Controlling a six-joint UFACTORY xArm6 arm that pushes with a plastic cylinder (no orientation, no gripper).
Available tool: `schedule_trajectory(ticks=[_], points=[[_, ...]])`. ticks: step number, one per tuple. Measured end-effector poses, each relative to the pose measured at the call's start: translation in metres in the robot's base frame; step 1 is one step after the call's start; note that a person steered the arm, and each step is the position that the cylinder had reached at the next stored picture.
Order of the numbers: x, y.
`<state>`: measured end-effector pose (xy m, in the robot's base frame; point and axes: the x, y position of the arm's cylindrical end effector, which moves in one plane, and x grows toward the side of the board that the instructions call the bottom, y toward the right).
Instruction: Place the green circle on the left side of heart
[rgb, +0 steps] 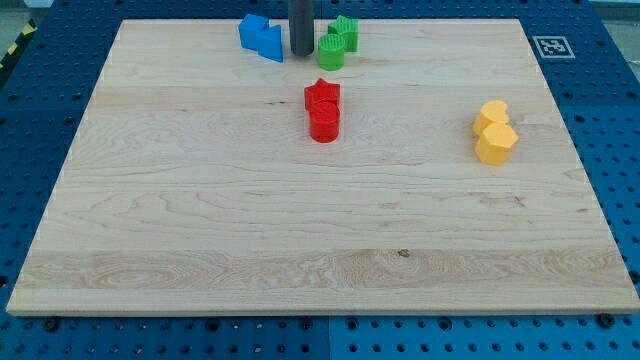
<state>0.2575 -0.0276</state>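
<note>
Contact is about made: my tip (300, 55) stands at the view's top, just left of the green circle (331, 51), with the blue blocks (262, 37) on its other side. No pincer here, only a bare rod holding nothing. Which block is the heart, I cannot tell; perhaps a yellow one (491, 115). Next, I judge, comes repositioning around the circle.

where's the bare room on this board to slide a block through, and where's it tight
Free: the whole bottom half of the wooden board and the view's left side. There is also open wood between the red blocks and the yellow blocks. Crowded: the top edge, where my tip sits between the blue blocks and the green blocks.
</note>
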Motion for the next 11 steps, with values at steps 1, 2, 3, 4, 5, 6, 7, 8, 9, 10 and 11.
schedule_trajectory(ticks=[1,2,3,4,5,6,7,8,9,10,11], points=[[-0.002,0.013],[-0.002,0.033],[0.004,0.04],[0.015,0.049],[0.026,0.074],[0.036,0.103],[0.051,0.134],[0.075,0.159],[0.102,0.179],[0.106,0.182],[0.095,0.161]])
